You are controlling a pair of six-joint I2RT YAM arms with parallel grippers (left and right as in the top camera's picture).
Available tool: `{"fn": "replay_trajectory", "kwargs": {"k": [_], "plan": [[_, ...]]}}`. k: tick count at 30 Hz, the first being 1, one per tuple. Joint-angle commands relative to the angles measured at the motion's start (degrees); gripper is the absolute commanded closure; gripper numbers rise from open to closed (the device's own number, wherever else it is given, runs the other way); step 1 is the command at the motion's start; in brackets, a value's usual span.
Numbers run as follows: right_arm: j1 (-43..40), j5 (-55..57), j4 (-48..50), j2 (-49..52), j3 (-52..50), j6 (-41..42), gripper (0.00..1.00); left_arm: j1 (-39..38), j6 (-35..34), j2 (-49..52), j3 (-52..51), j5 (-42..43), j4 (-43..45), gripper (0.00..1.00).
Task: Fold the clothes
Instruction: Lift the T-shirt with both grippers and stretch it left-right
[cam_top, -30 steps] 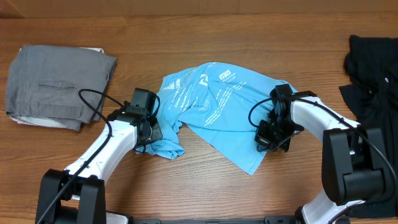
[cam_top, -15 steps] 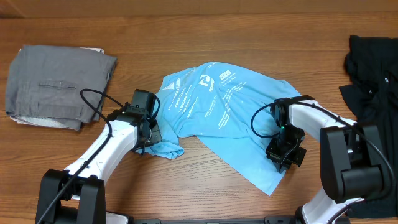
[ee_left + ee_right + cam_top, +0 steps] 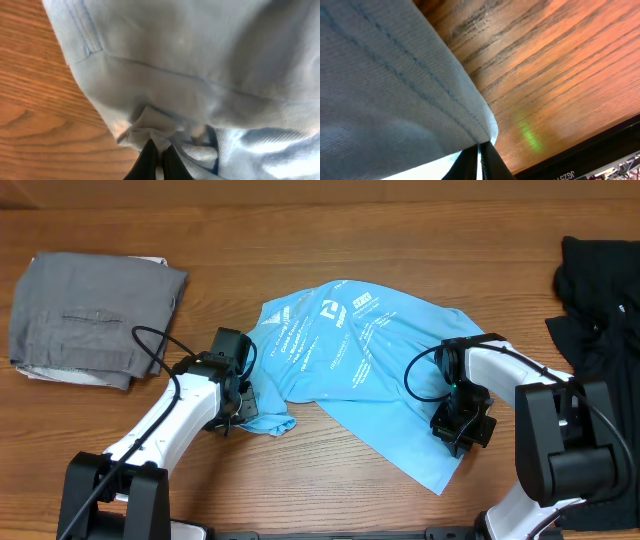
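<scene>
The light blue T-shirt [image 3: 350,350] lies crumpled on the wooden table, white lettering facing up. My left gripper [image 3: 238,408] sits at its bunched lower left part and is shut on a fold of the fabric [image 3: 160,125], seen close in the left wrist view [image 3: 159,152]. My right gripper [image 3: 458,423] is at the shirt's right side and is shut on its stitched hem [image 3: 445,95], as the right wrist view [image 3: 479,150] shows. A tail of the shirt [image 3: 430,470] points toward the front.
A folded grey garment [image 3: 90,315] lies at the back left. A pile of black clothing [image 3: 600,280] sits at the right edge. Bare wooden table [image 3: 330,490] shows in front of the shirt.
My right gripper has pulled the shirt's right hem toward the front right, spreading the cloth. My left gripper has shifted slightly toward the front with its fold.
</scene>
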Motion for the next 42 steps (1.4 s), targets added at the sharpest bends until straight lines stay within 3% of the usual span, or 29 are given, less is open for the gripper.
{"fn": "replay_trajectory", "kwargs": {"k": [1, 14, 32, 42], "plan": [[-0.1, 1.1, 1.7, 0.5, -0.2, 0.6, 0.92, 0.2, -0.8, -1.3, -0.2, 0.9, 2.5, 0.96], [-0.1, 0.4, 5.7, 0.5, -0.2, 0.6, 0.95, 0.2, -0.8, 7.2, -0.2, 0.9, 11.3, 0.96], [-0.4, -0.5, 27.6, 1.0, -0.2, 0.2, 0.96, 1.1, 2.3, 18.0, -0.2, 3.4, 27.5, 0.96], [-9.1, -0.2, 30.4, 1.8, 0.1, -0.9, 0.96, 3.0, 2.2, 18.2, -0.2, 3.0, 31.9, 0.96]]}}
